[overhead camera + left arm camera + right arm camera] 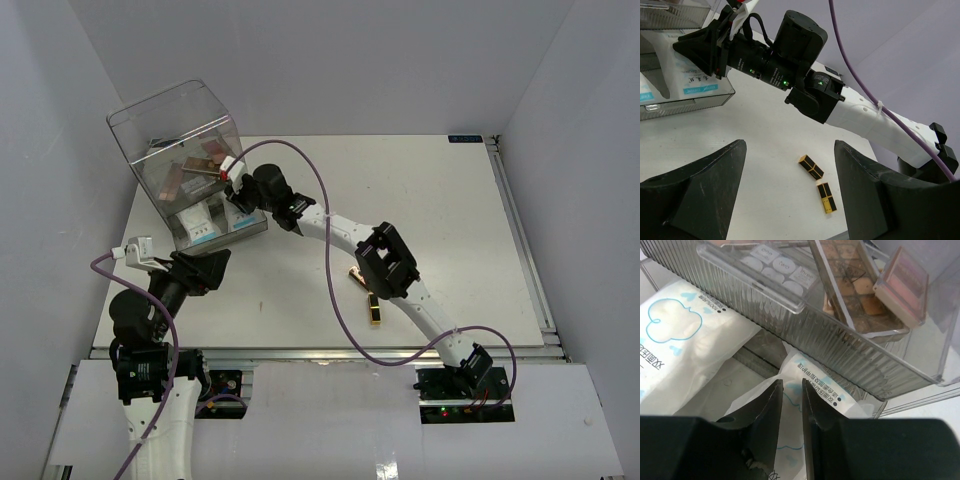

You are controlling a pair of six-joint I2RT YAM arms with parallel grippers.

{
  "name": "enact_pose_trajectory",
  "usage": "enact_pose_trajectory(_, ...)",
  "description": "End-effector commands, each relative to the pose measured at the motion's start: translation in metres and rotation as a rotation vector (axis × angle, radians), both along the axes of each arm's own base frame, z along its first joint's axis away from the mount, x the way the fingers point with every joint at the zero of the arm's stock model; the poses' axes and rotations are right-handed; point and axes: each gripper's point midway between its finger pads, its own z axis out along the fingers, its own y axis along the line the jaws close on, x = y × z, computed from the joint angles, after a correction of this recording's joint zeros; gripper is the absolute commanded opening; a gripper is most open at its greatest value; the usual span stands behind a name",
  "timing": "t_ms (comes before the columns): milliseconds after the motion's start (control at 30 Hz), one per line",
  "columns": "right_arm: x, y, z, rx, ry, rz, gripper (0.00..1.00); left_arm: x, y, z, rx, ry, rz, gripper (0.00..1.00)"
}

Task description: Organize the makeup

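The right gripper reaches into the lower compartment of the big clear plastic box. Its fingers are pressed almost together and, as far as we can tell, pinch a fold of a white-blue plastic sachet. We judge the step to be stowing this sachet. The left gripper is spread and empty near the box, well to the left of two slim black-and-gold lipstick tubes on the white table. Next we must let go, withdraw carefully, then fetch the tubes.

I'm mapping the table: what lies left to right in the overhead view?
Big clear plastic box → two slim black-and-gold lipstick tubes → small blue label, far right
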Motion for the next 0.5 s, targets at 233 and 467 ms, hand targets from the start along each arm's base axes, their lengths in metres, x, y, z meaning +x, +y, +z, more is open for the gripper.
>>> enact_pose_trajectory(233,-0.009,0.0,0.105,0.214,0.038,0.09,0.31,-0.003,0.0,0.007,0.006,-0.015,0.004,0.82)
enact_pose_trajectory(467,0.004,-0.026,0.153,0.269,0.061,0.058,0.32,-0.003,0.0,0.009,0.009,-0.022,0.002,0.83)
